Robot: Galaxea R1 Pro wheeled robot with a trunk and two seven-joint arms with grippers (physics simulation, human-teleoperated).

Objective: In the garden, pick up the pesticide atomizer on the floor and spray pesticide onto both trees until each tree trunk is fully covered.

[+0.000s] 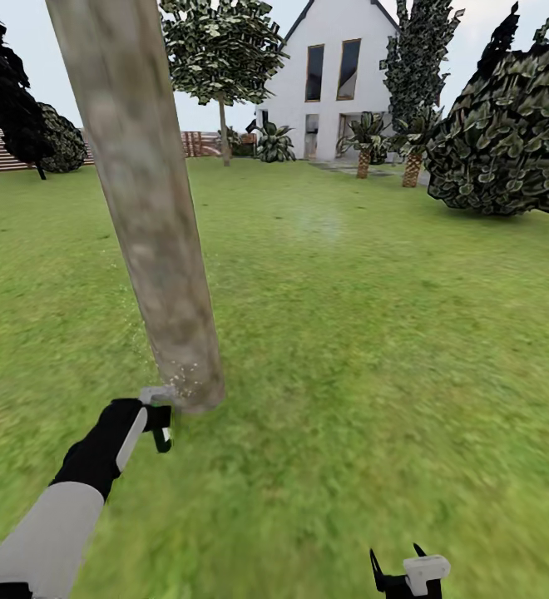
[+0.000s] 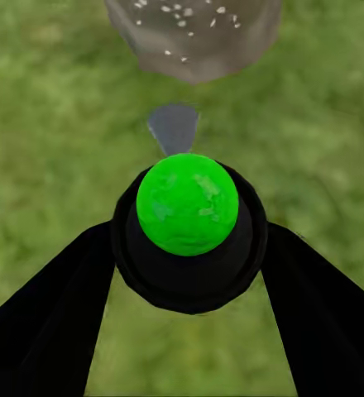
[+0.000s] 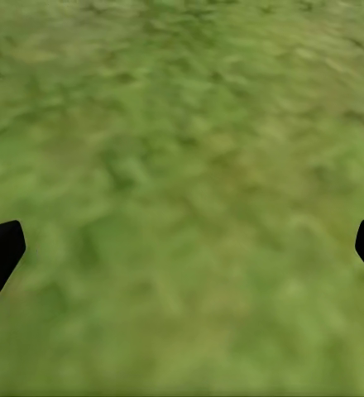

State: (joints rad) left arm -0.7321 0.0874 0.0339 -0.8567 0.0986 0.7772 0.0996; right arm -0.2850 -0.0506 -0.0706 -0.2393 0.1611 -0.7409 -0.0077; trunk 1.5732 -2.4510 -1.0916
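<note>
Closed on the atomizer [image 2: 188, 223]: left gripper [image 2: 186, 273], both black fingers [image 2: 54, 318] pressed against the black body from either side, round bright green cap on top, grey nozzle pointing at the base of the tree trunk [image 2: 194, 33]. Seen from the head: left gripper [image 1: 160, 420] low at the near left, nozzle just beside the foot of one thick, leaning, mottled beige-grey trunk [image 1: 145, 200], apart from the bark. Whitish specks of pesticide [image 1: 179, 374] scattered over the lowest part of that trunk, upper bark bare of them. Spread wide and holding nothing: right gripper [image 1: 408, 574] at the near right over blurry green grass [image 1: 374, 333], fingertips [image 3: 0, 252] at opposite edges of the right wrist view. Farther off: second tree [image 1: 222, 58] with jagged foliage, one white house [image 1: 333, 75], brown fence [image 1: 0, 150] at far left.
</note>
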